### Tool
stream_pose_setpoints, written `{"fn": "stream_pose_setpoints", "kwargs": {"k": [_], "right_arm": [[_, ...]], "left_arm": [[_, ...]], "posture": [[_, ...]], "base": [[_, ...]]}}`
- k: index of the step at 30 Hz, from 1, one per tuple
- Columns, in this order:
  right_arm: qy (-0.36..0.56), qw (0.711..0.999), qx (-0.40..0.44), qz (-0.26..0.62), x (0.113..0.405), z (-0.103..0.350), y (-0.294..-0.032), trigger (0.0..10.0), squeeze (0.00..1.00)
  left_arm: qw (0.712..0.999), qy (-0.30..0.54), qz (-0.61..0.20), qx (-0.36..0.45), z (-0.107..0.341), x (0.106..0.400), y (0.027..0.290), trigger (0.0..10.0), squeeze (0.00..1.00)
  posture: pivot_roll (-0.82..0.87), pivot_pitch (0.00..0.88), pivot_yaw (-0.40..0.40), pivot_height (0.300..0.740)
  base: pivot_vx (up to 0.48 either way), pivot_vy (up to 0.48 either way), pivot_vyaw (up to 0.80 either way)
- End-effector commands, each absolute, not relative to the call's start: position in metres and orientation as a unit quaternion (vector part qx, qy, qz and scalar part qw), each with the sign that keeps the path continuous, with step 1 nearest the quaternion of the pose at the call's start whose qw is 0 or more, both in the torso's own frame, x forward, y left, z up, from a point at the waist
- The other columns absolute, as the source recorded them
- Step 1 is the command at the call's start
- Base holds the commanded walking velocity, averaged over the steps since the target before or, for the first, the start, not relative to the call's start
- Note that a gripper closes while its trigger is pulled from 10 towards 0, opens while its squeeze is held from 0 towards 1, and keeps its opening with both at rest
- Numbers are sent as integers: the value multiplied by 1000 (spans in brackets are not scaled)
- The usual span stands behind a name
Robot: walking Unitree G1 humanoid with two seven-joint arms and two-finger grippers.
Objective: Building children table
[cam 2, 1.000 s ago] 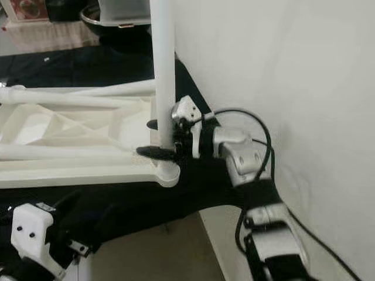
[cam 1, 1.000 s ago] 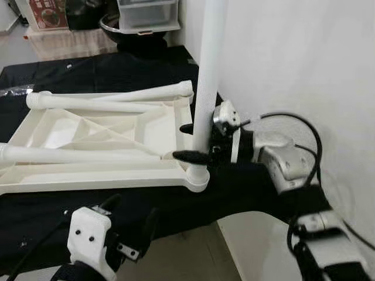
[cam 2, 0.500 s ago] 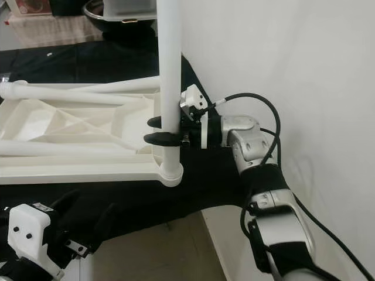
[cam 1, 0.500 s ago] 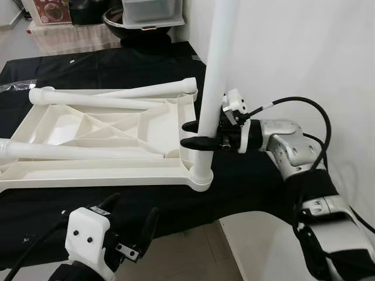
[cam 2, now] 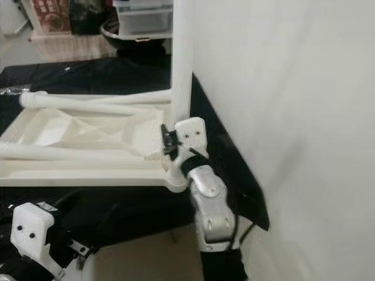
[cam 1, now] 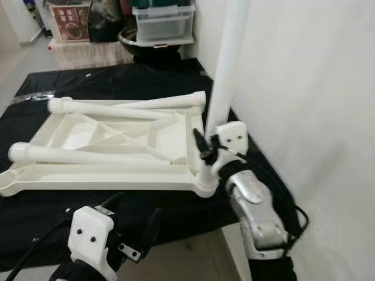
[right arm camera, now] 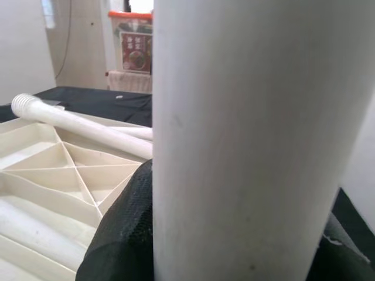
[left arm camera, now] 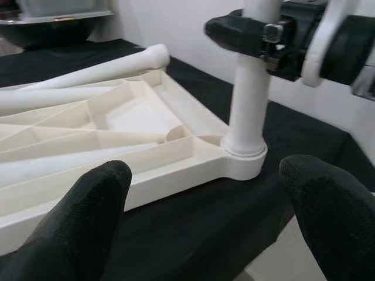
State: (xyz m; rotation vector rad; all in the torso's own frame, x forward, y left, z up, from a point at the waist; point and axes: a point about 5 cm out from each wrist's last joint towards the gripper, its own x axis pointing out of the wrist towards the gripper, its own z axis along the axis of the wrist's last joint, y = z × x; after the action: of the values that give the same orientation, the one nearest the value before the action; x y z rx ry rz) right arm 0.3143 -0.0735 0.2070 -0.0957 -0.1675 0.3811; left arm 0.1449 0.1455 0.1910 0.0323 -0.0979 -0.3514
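A white table top (cam 1: 117, 178) lies upside down on a black cloth. One white leg (cam 1: 226, 76) stands upright in its near right corner socket (left arm camera: 243, 158). My right gripper (cam 1: 204, 146) is shut on this leg just above the socket; in the right wrist view the leg (right arm camera: 234, 140) sits against a black finger (right arm camera: 123, 234). Three loose legs lie across the table top, among them a far one (cam 1: 117, 109) and a near one (cam 1: 88, 155). My left gripper (cam 1: 139, 205) hangs low before the table's front edge, open and holding nothing.
A white wall (cam 1: 304, 88) rises close on the right, right behind the upright leg. Beyond the black cloth (cam 1: 117, 76) stand a clear storage box (cam 1: 164, 20), a dark bowl (cam 1: 146, 42) and a printed box (cam 1: 70, 20). Floor (cam 1: 193, 257) shows below the front edge.
The view has shifted. My right arm has swung from the right side round to below the leg, with the gripper still shut on it. The left gripper has kept its place.
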Motion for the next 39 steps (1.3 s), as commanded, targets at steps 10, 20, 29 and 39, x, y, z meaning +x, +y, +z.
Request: {"fn": "stream_pose_setpoints", "kwargs": {"k": [10, 20, 29, 39], "right_arm": [[-82, 911, 2, 405, 318, 220, -69, 10000, 1000], [-86, 821, -100, 555, 338, 251, -102, 10000, 0], [-67, 778, -125, 612, 360, 274, -113, 10000, 0], [-67, 756, -103, 643, 366, 283, -128, 0, 0]], "left_arm": [[986, -28, -165, 16, 185, 145, 147, 10000, 0], [986, -21, -163, 12, 185, 140, 146, 10000, 0], [988, -10, -152, 19, 187, 132, 150, 10000, 0], [989, -12, -146, 25, 187, 132, 152, 10000, 0]], "posture": [[131, 143, -56, 740], [160, 172, -60, 740], [200, 199, -67, 740], [203, 184, -64, 740]], "base": [[0, 0, 0], [0, 0, 0], [0, 0, 0], [0, 0, 0]]}}
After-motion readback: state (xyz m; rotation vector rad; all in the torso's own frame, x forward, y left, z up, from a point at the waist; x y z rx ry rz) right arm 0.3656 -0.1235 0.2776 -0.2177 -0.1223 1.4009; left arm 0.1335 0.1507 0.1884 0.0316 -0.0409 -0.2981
